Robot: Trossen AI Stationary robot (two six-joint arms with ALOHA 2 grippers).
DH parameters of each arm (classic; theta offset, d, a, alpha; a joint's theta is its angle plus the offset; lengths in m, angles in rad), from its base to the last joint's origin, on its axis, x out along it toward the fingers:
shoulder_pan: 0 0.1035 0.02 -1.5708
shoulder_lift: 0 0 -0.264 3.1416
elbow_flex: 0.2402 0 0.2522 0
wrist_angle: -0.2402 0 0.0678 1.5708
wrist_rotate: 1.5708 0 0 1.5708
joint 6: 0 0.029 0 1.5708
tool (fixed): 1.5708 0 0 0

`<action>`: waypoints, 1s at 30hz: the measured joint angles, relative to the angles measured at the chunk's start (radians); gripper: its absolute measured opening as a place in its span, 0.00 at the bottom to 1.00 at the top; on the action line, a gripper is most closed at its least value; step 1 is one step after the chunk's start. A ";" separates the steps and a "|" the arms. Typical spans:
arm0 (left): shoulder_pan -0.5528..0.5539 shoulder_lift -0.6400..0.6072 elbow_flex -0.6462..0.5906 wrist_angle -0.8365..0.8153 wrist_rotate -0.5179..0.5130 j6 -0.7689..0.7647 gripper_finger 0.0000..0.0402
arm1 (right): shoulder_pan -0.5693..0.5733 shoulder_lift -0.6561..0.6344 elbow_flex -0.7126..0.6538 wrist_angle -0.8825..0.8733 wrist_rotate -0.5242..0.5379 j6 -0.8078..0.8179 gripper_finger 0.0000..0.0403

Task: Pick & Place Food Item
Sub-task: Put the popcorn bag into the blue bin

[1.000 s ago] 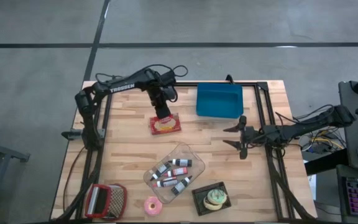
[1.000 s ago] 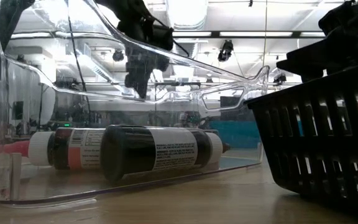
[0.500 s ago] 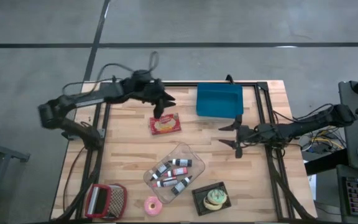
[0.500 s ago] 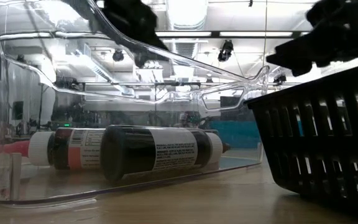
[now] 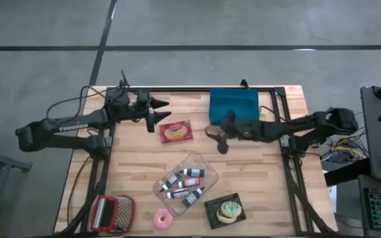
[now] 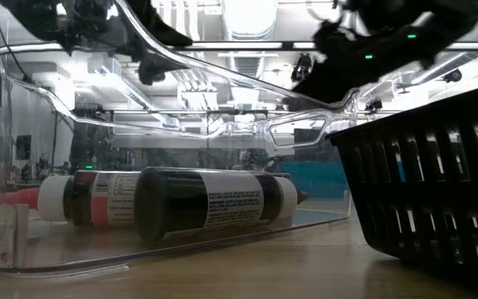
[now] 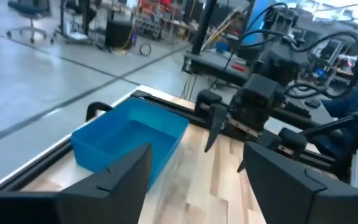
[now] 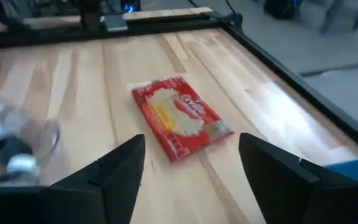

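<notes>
The food item, a flat red packet [image 5: 176, 131], lies on the wooden table between my two grippers; the right wrist view shows the packet [image 8: 180, 118] just ahead of the right fingers. My left gripper [image 5: 159, 112] hangs open above the table, left of and slightly beyond the packet, pointing level toward the right. My right gripper [image 5: 217, 137] is open too, right of the packet and in front of the blue bin [image 5: 233, 106], pointing left at the packet. Neither gripper touches anything.
A clear tray [image 5: 184, 182] of small bottles sits nearer the front edge. A black basket [image 5: 225, 210] holding a green-and-yellow item, a pink roll [image 5: 161, 218] and a red-and-silver object [image 5: 111, 213] lie along the front. A black frame [image 5: 280, 125] borders the table.
My left gripper has opened, tipped up from pointing down to level, and drawn back toward the table's left edge. My right gripper has swept toward the left, up to the packet. The packet stays flat where it was.
</notes>
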 joint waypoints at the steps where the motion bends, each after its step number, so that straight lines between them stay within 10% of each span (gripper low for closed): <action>1: 0.000 -0.014 -0.023 0.024 -0.002 0.000 0.66 | -0.015 0.028 0.030 0.003 -0.026 0.025 0.66; 14: -0.003 -0.083 -0.186 0.209 -0.002 -0.003 0.67 | -0.105 0.303 0.332 0.014 -0.282 0.473 0.78; 30: -0.008 -0.116 -0.188 0.244 0.037 0.003 0.67 | -0.168 0.443 0.446 -0.155 -0.288 0.650 0.78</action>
